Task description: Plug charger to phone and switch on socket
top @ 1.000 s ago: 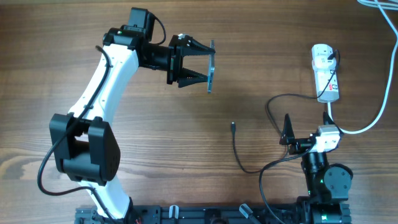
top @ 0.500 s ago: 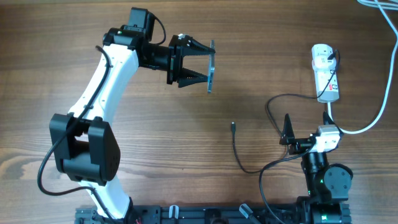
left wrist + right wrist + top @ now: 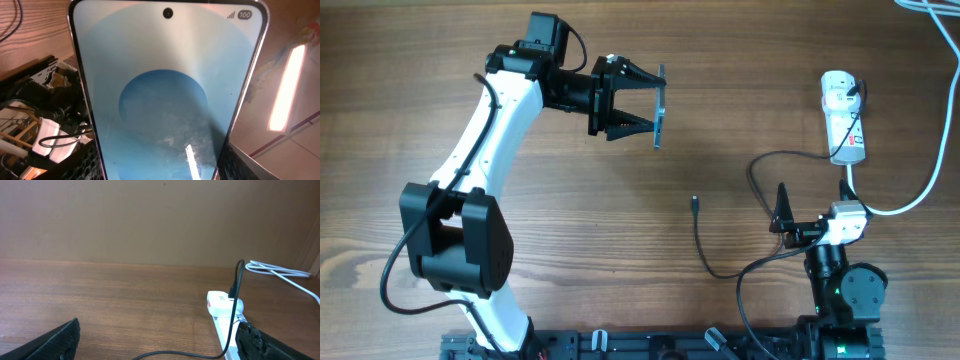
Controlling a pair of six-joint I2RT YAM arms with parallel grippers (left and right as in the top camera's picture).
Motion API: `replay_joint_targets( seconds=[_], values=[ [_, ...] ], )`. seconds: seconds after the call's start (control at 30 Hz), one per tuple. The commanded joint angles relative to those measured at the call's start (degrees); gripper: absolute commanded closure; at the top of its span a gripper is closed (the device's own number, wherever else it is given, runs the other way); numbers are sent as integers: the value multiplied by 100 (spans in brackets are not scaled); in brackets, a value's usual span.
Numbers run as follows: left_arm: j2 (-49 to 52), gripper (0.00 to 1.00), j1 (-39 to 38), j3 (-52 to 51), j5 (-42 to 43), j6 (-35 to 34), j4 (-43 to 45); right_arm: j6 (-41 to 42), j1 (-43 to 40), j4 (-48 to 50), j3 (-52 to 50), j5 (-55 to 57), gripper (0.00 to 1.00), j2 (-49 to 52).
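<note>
Holding the phone (image 3: 165, 100) clamped by its edges in my left gripper (image 3: 658, 107), I fear it may twist or slip once the charger tip (image 3: 694, 203), lying loose on the table beyond that hand toward my empty, wide-open right gripper (image 3: 782, 205), gets pushed in.

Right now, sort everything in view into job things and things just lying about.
Job: phone, held by left gripper; charger cable; power strip.
Lying about: white cord; robot's black cable.
</note>
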Motion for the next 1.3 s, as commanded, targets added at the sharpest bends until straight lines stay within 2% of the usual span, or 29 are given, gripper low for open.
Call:
replay_joint_targets(
  seconds=[0.0, 1.13, 1.27],
  values=[
    [-177, 42, 15, 138, 321, -31, 2, -55, 22, 13, -7, 17, 0, -35],
    [-177, 41, 15, 138, 321, -33, -26, -52, 22, 13, -7, 15, 0, -35],
    [-177, 42, 15, 138, 321, -33, -52, 208, 22, 13, -7, 17, 0, -35]
  ],
)
